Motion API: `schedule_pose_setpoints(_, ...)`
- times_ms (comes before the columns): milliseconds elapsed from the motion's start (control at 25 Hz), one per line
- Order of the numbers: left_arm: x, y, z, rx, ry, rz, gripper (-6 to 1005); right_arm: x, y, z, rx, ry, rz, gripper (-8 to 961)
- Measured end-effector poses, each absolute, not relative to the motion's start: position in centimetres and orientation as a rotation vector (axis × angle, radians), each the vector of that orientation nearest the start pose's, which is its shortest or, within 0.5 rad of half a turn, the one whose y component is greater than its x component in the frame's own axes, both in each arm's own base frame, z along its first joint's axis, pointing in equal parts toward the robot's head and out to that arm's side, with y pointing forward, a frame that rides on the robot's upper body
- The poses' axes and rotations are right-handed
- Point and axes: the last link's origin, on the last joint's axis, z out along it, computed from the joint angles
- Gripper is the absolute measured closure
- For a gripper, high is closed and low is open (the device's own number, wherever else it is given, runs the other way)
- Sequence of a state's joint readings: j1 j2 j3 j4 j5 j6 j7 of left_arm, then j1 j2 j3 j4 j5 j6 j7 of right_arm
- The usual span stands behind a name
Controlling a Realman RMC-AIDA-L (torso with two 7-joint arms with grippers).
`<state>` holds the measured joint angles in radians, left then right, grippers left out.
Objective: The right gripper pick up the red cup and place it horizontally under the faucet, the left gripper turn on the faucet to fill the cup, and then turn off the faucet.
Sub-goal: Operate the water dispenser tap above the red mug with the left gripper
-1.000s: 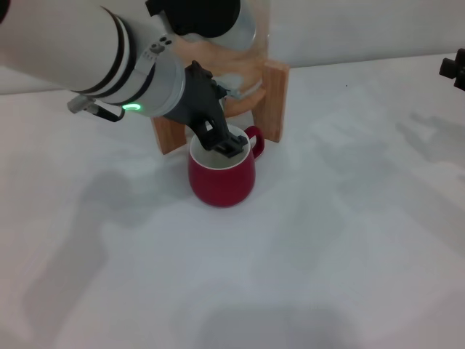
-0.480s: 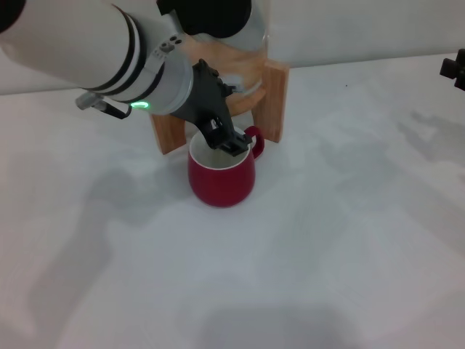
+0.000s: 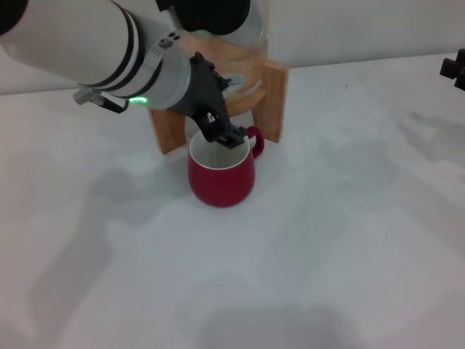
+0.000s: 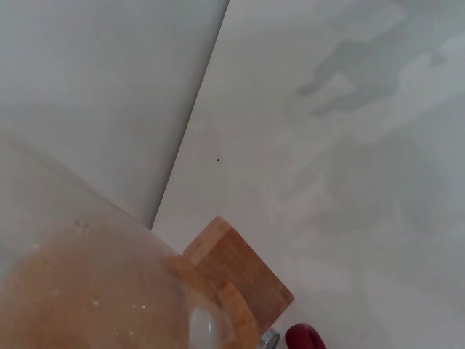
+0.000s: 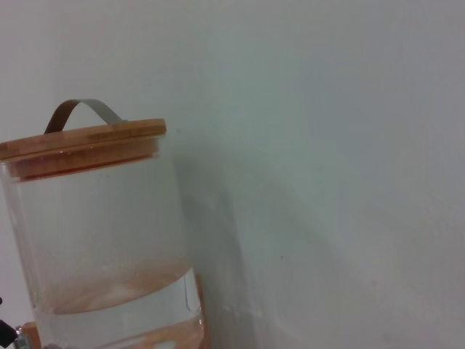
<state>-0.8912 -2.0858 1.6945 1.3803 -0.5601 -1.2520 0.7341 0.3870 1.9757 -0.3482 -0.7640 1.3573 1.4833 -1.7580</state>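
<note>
The red cup (image 3: 220, 179) stands upright on the white table in front of the wooden stand (image 3: 274, 96), with its handle toward the stand. My left gripper (image 3: 228, 136) reaches down from the green-lit arm, its tip just above the cup's back rim. The faucet's chrome lever (image 3: 234, 80) shows behind the gripper; its spout is hidden. In the left wrist view I see the stand (image 4: 243, 280), a bit of chrome faucet (image 4: 269, 337) and the cup's handle (image 4: 308, 338). My right gripper (image 3: 454, 69) stays at the far right edge, away from the cup.
The glass dispenser (image 5: 102, 240) with a wooden lid (image 5: 83, 139) and metal strap handle holds some liquid at its bottom. The white table (image 3: 327, 240) spreads in front and to the right. A pale wall stands behind the dispenser.
My left gripper has barely moved, its tip staying at the cup's mouth. The cup and right arm have not moved.
</note>
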Motion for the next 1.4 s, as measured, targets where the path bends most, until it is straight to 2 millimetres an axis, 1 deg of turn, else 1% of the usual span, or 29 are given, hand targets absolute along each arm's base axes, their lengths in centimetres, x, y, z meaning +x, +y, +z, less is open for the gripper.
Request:
schedule_pose_setpoints(560,-2.7,38.2,-5.3,-2.662,0.117,0.357,200,33.5,32.6,13.8,-2.056,0.657,0.802,564)
schedule_pose_setpoints(1040,-1.5,37.0,-5.3,-2.66,0.184,0.337,200,33.5,32.5,13.9,-2.054,0.657,0.802,564)
schedule_pose_setpoints(1400,-1.9,36.8,-5.9,-2.675,0.189,0.357,200,33.5,32.6,13.9,-2.053,0.657,0.8,563)
